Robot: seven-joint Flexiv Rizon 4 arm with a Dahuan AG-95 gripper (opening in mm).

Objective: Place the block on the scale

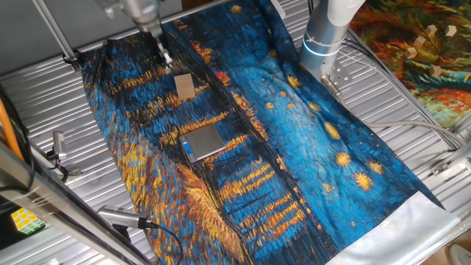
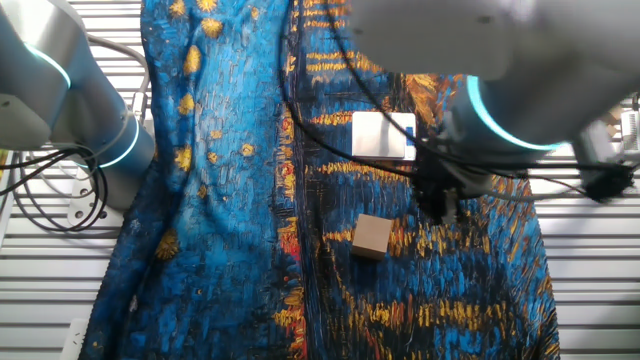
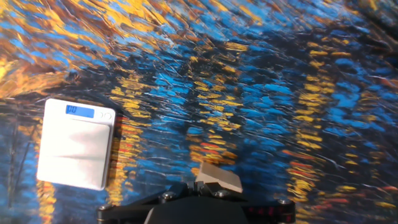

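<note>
Block not on scale; both lie apart on cloth.
Block [image 1: 185, 86] lies flat on painted cloth [image 1: 309, 140], far of scale [image 1: 202, 142], gap btwn. Claw [image 1: 166, 60] well above cloth, near block, nothing gripped; opening: cannot tell. Cloth covers ribbed metal worktop [image 1: 44, 96].

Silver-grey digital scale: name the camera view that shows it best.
Hand view: the silver-grey digital scale is large, unobstructed, its blue display visible. One fixed view shows it small; the other fixed view shows it washed out, beside the arm.
</note>
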